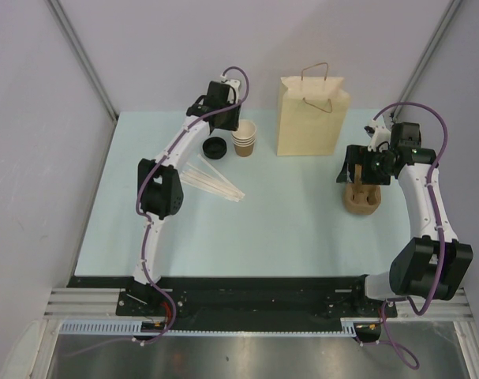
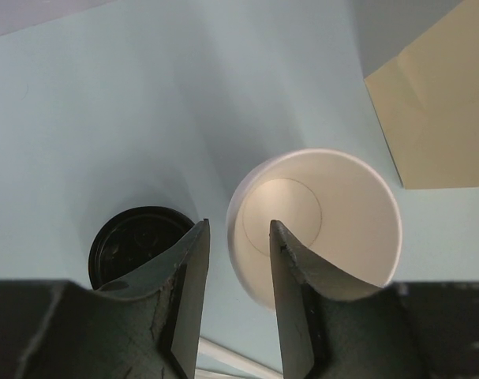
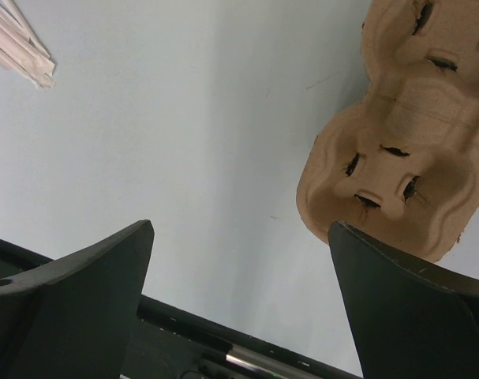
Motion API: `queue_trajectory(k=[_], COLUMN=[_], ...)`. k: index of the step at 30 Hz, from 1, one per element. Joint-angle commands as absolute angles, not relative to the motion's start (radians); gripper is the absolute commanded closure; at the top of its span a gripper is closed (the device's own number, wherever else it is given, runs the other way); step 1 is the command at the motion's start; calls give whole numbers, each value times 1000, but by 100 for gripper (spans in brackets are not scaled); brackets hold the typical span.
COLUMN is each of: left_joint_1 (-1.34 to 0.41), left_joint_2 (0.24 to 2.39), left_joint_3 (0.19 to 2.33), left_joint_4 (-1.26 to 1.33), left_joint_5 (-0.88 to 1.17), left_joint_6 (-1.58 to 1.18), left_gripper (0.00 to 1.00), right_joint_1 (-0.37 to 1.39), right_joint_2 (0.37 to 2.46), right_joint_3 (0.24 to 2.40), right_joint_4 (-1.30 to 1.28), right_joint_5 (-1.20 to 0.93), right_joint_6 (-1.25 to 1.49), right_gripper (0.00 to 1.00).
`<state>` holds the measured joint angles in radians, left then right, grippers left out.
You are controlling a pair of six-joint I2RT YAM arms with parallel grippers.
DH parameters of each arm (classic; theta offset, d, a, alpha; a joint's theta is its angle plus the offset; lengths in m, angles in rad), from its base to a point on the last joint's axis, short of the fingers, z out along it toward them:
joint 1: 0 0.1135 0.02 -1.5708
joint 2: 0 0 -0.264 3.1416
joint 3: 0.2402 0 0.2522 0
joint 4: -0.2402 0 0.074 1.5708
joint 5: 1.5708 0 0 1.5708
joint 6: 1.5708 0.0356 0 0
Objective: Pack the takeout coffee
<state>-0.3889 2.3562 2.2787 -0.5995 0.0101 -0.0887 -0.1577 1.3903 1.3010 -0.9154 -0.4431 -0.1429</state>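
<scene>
No lidded takeout coffee shows yet. Its parts sit left of the one paper bag (image 1: pixel 310 118): one stack of about four lidless cups (image 1: pixel 244 138) near the bag, and one loose black lid (image 1: pixel 215 148) beyond the stack. The left gripper (image 2: pixel 239 225), its jaws narrowly apart, straddles the top cup's rim, so the step seems to be separating a cup; next it must pinch and lift only that one. The right gripper (image 3: pixel 241 227), its fingers spread wide and holding nothing, hangs over the one cardboard carrier (image 3: pixel 405 142), right of the bag.
</scene>
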Motion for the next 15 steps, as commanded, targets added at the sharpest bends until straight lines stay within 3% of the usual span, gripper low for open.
queue_trajectory(k=[1, 9, 15], left_joint_1=[-391, -391, -391], left_joint_2=[2301, 2319, 2313], left_joint_3=[2275, 2278, 2286], left_joint_4=[-577, -584, -595], left_joint_5=[8, 25, 37], left_joint_6=[-91, -106, -109], left_gripper=[60, 71, 88], right_joint_1=[-163, -163, -163], right_joint_2=[1399, 1402, 1407], right_joint_3=[1331, 1331, 1331], right_joint_4=[-917, -916, -914], right_joint_5=[-462, -457, -457], right_joint_6=[-147, -149, -146], right_gripper=[0, 0, 0])
